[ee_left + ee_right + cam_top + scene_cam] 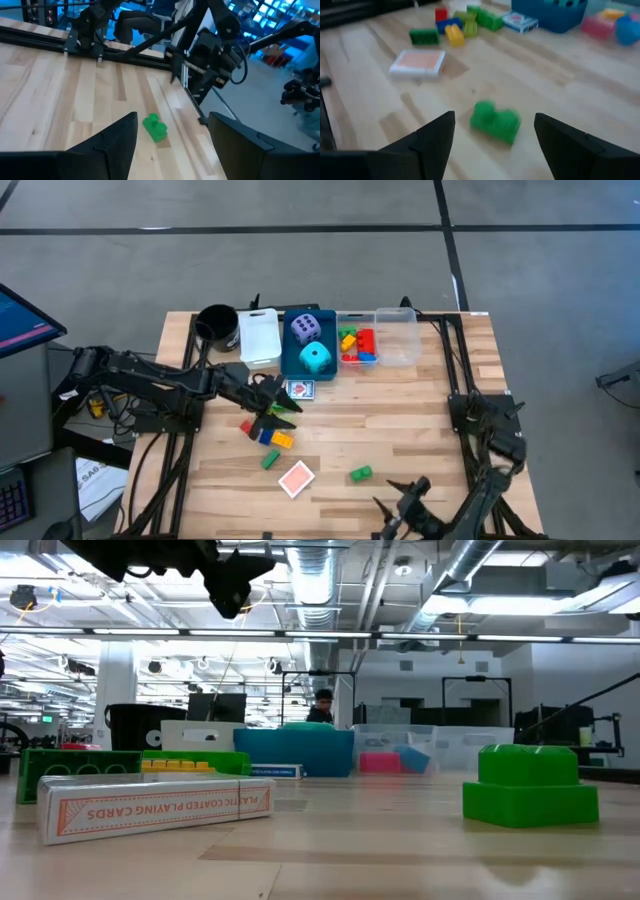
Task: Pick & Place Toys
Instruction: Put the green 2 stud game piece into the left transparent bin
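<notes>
Left gripper point(283, 408), fingers parted and empty, hangs over the brick cluster left of the tabletop's centre, above the yellow brick point(281, 440) and beside a card deck point(299, 389).

Centre: a second card deck point(296, 478) lies near the front edge.

Right of that, the lone green brick point(360, 473) sits near the front edge, its long axis roughly parallel to that edge.

Right gripper point(400, 505), fingers spread and empty, is at the front edge, the nearer arm; the brick lies ahead of it, between the finger lines, long axis across the gap.

Left gripper point(283, 408) hovers open mid-table; right gripper point(400, 502) sits open near the front edge.
</notes>
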Controlling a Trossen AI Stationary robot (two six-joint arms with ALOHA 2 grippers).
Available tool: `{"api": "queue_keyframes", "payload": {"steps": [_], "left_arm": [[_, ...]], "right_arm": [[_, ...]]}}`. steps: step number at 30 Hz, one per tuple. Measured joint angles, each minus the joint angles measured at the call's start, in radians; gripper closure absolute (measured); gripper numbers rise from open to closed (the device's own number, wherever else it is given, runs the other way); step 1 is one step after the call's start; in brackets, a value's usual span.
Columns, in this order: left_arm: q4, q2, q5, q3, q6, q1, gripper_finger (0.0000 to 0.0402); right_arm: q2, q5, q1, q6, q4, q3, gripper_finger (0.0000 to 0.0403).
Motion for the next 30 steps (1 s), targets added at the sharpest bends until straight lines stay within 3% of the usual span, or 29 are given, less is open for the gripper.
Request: {"api": "queue_keyframes", "payload": {"steps": [3, 11, 22, 30], "left_arm": [[0.008, 0.0, 0.0, 0.0, -0.035, 0.0, 0.0165], [0.012, 0.0, 0.0, 0.0, -0.037, 0.0, 0.0165], [0.048, 0.0, 0.0, 0.0, -0.07, -0.001, 0.0165], [0.149, 0.0, -0.009, 0.0, -0.115, -0.012, 0.0165]], "right_arm": [[-0.12, 0.014, 0.003, -0.102, 0.066, -0.101, 0.0133], [-0.436, 0.036, -0.029, -0.591, 0.458, -0.384, 0.0133], [-0.764, -0.13, -0.131, -1.052, 0.952, -0.807, 0.0133], [-0.94, -0.254, -0.156, -1.262, 1.343, -1.108, 0.0133]]}}
